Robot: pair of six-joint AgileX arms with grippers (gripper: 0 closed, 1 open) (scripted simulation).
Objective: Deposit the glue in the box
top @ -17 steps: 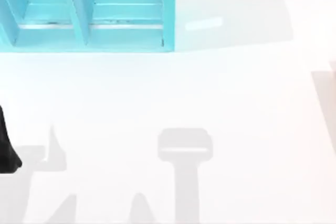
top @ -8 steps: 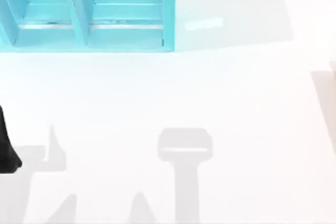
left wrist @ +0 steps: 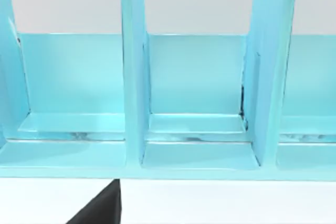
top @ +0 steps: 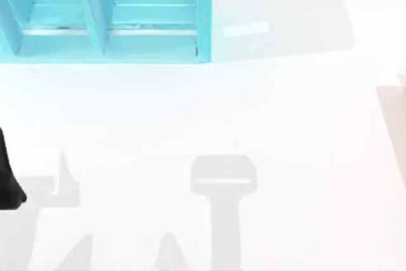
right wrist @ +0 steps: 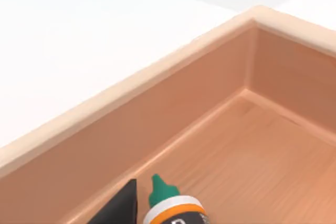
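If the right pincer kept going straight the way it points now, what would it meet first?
Probably the box's wooden floor. In the right wrist view the glue sits at the pincer, its green cap aimed into the box, with the side wall beside that line. Depth is hard to judge, so the wall might come first.

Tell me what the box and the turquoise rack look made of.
The box looks like light wood with a matte finish: faint grain lines run along its floor. The turquoise rack seems painted wood or board, slightly glossy, with dark chipped edges at its dividers.

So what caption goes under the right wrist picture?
Glue beside a dark gripper finger, over the floor of the wooden box.
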